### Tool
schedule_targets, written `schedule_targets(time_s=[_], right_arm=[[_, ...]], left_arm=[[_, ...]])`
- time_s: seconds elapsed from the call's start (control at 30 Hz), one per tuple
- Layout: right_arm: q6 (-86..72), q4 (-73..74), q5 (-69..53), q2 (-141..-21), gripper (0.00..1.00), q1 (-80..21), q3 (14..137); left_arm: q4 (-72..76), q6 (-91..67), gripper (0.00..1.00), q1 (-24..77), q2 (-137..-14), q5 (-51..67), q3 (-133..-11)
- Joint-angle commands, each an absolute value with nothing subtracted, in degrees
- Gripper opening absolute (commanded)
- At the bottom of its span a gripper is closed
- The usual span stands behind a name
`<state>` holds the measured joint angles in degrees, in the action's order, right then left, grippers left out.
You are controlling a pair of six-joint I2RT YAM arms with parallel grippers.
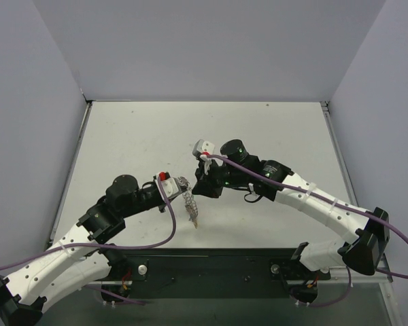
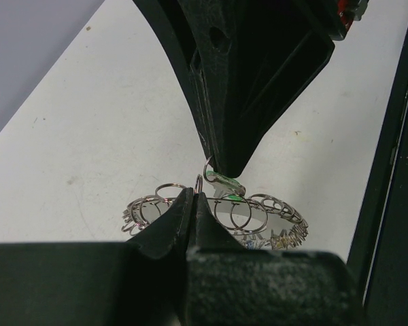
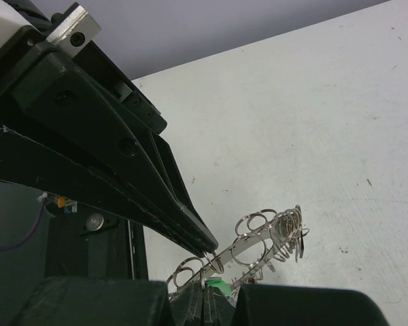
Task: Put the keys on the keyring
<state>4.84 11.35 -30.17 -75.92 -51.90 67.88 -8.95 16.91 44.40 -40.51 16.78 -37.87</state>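
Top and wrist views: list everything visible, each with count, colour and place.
keyring: one, silvery, near the table's middle, gripped at its rim by the left tool.
green key: one, green head, pinched at the right tool's tip, right by the keyring's rim.
other keys: count unclear, hanging at the keyring's low end; too small to tell colours for sure.
table: one, white, under both arms.
cables: two, purple, one along each arm.
left tool: one, black, shut on the keyring.
right tool: one, black, shut on the green key, tip to tip with the left tool.
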Motion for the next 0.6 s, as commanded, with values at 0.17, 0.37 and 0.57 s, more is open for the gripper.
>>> schedule_targets(time_s=[0.17,0.37,0.57], right_arm=[[6.24,10.37,-31.99,-77.34,0.00,-52.56,71.28],[6.24,11.16,-30.68,-78.57,0.00,-52.56,71.72],[6.15,11.43,-29.45,-78.75,0.00,-52.47,71.37]], left_arm=[[-6.33,16.61,0.00,44.03,-39.81,18.81,-41.84],[-6.24,16.70,0.00,44.03,-39.46,19.42,-41.75],[-6.06,16.79,0.00,44.03,-39.11,19.86,-41.66]])
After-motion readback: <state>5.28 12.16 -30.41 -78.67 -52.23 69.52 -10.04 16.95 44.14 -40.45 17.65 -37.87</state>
